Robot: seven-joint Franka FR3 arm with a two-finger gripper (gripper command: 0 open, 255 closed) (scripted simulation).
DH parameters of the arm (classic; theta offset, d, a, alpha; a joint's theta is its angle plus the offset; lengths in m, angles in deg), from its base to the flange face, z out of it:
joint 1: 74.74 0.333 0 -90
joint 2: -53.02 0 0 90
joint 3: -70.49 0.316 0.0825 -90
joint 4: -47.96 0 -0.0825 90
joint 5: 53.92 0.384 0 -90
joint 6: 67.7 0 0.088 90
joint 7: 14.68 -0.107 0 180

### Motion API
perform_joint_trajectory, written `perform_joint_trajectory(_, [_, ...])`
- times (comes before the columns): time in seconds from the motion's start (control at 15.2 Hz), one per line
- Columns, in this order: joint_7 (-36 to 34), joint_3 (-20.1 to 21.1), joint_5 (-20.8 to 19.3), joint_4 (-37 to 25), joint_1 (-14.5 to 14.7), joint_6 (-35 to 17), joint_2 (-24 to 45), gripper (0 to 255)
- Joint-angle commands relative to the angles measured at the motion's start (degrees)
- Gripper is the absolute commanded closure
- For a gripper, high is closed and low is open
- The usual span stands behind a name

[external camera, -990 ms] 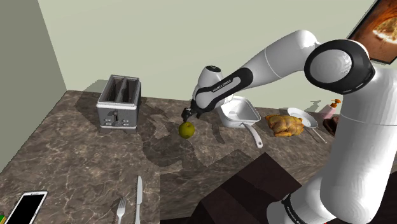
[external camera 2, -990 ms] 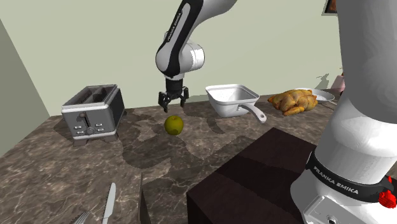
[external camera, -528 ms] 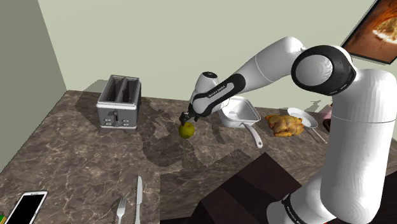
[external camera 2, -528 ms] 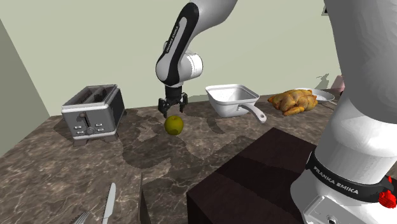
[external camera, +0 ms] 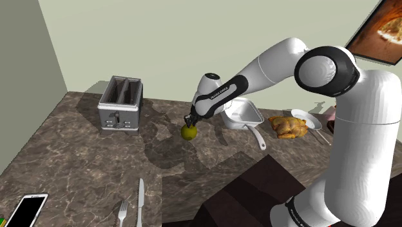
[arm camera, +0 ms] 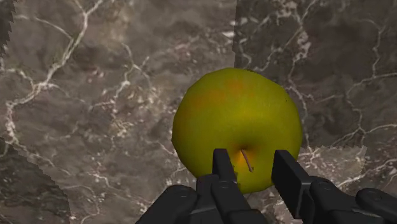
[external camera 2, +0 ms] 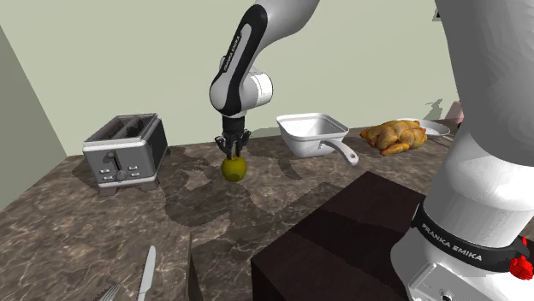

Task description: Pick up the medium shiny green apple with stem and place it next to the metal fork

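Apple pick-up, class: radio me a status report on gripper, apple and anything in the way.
Gripper at the apple top, over its stem; grip unclear. Apple on the countertop, not yet lifted. Knife lies right beside the fork.

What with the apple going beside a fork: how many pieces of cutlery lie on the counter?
2. A fork lies at the shoulder view's lower left, near the counter's front edge; a knife lies just to its right there. More may be hidden behind the arm.
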Motion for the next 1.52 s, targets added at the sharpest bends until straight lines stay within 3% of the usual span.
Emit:
perform_joint_trajectory(0.0, [0.0, 0.0, 0.0, 0.0, 0.0, 0.0, 0.0, 255])
perform_joint_trajectory(0.46, [0.0, 0.0, 0.0, 0.0, 0.0, 0.0, 0.0, 255])
perform_joint_trajectory(1.45, [0.4, 0.5, 0.6, 0.8, -0.4, 8.6, -9.4, 255])
